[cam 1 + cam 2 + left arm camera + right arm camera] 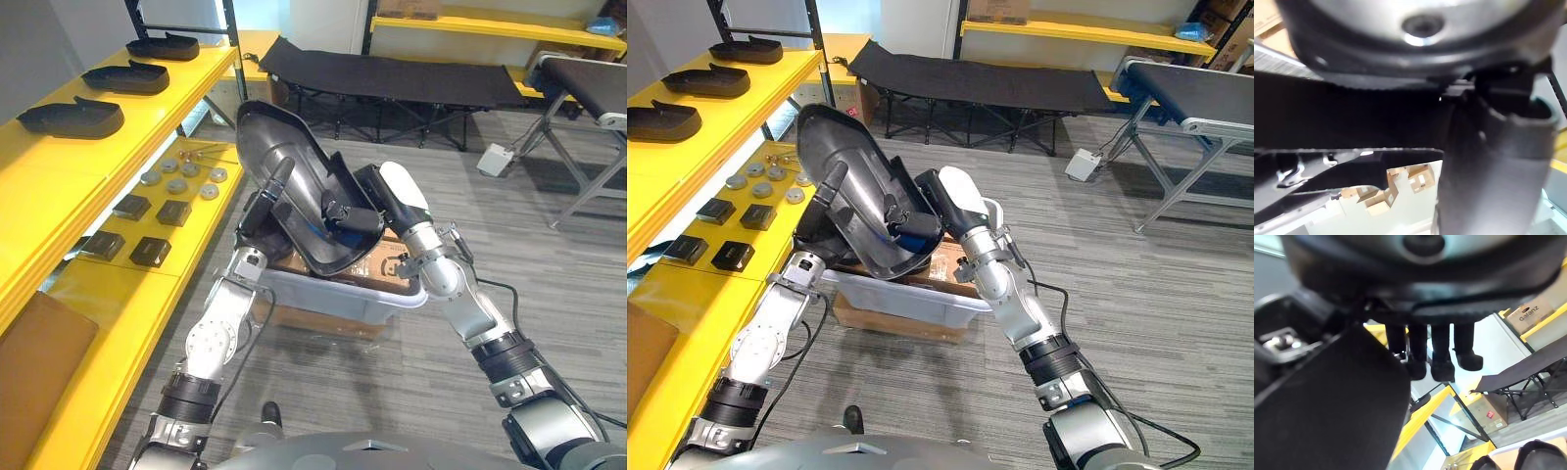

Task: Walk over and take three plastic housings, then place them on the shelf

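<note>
Centre frame, the left robot hand (257, 213) is open at one rim of the plastic housing (291, 147) and the right robot hand (364, 201) curls over the opposite rim, holding it tilted just above the grey bin (333, 299). It's a big, glossy black shell, hollow and smooth, so I'd worry it twists loose if the right hand's grip eases, or clips the yellow shelf (59, 159) at left, where three similar housings (127, 76) lie.

Bright, even light leaves a pale sheen on the housing (279, 147).
</note>
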